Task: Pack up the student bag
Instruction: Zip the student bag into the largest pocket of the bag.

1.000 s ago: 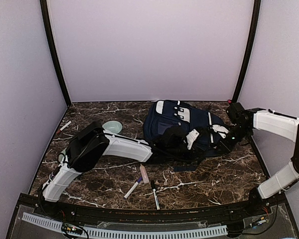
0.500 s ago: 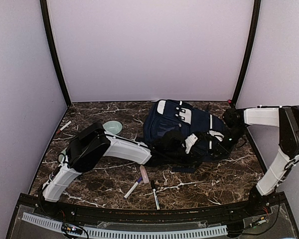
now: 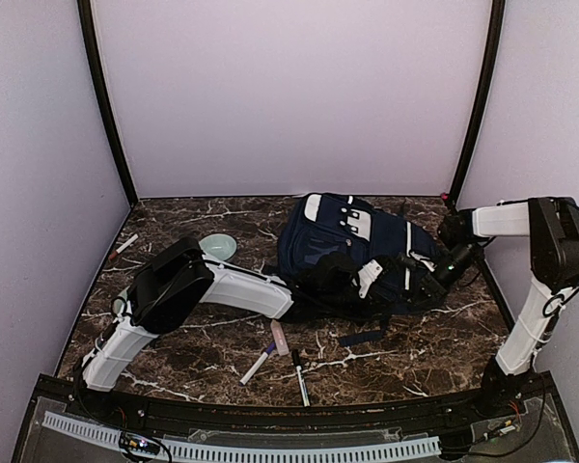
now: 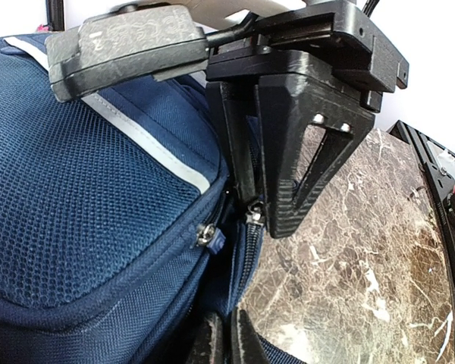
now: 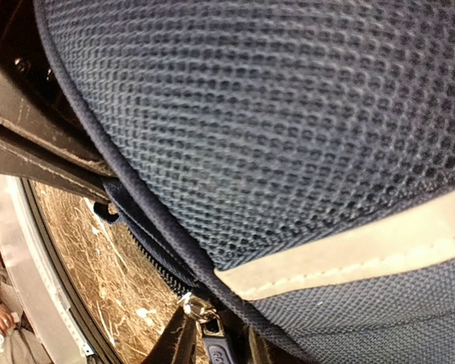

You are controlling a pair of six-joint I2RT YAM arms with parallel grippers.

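The student bag (image 3: 352,241), navy with white stripes, lies flat at the middle right of the table. My left gripper (image 3: 330,282) reaches its near edge. In the left wrist view my left gripper (image 4: 227,340) is shut on the bag's fabric beside the zip, below a silver slider with a blue tab (image 4: 206,236). My right gripper (image 3: 432,278) is at the bag's right near corner. In the right wrist view my right gripper (image 5: 212,347) is open around a dark zipper pull (image 5: 221,350) under the mesh panel (image 5: 273,114). It also shows in the left wrist view (image 4: 288,220), at a second slider (image 4: 254,218).
A mint bowl (image 3: 218,247) stands left of the bag. A pink bar (image 3: 279,336), a white pen (image 3: 255,367) and a dark pen (image 3: 300,376) lie near the front. A dark strap (image 3: 360,338) lies below the bag. A small white item (image 3: 126,243) lies far left.
My right arm has folded in towards the bag, its elbow swinging up to the right wall, while its gripper has stayed at the bag's right near edge. The left arm has hardly moved.
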